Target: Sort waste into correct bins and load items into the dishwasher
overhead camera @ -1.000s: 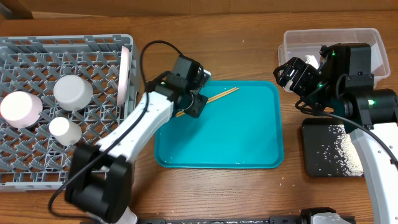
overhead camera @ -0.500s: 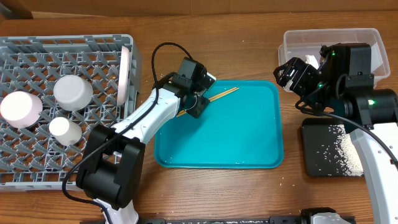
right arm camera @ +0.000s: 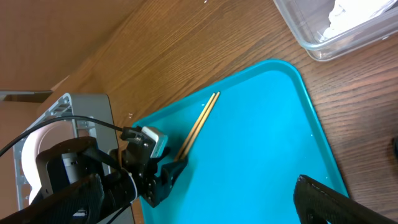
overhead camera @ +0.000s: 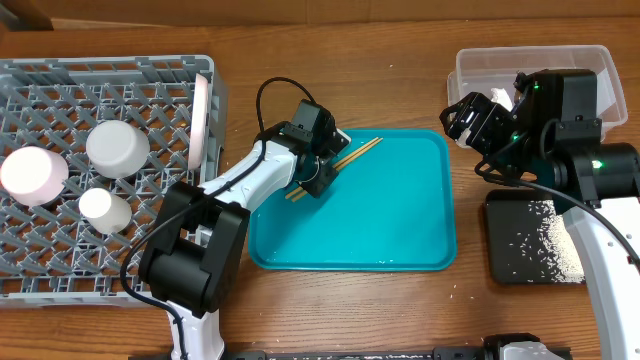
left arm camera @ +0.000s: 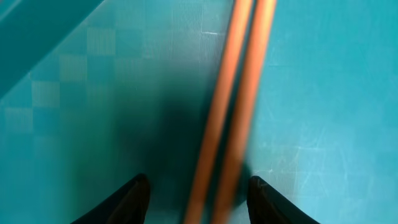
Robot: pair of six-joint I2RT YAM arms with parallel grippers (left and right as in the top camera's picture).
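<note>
**Item under inspection:** the chopsticks (overhead camera: 360, 153) are lying on the teal tray (overhead camera: 400, 230), in its 11 o'clock corner. In the overhead view they are running from 8 o'clock up toward 2 o'clock. The two are lying side by side and close together.

**Left gripper** (overhead camera: 318, 174): it is hanging low over the pair. Its fingers (left arm camera: 134, 198) are standing part-way apart, one on each side of the sticks, and are not yet pinching them.

**Right gripper** (overhead camera: 467, 118): it is waiting at the tray's 2 o'clock with its jaws spread wide and nothing in them.

**Handling judgement:** the sticks are appearing light, stiff, thin and smooth. They are likely to roll or scissor apart under an uneven squeeze. The best hold is looking to be across both sticks near mid-length, with the fingertips right down at the tray floor, so the pair closes as one bundle.

**Destination:** the dish rack (overhead camera: 100, 62) is sitting at the tray's 9 o'clock.
</note>
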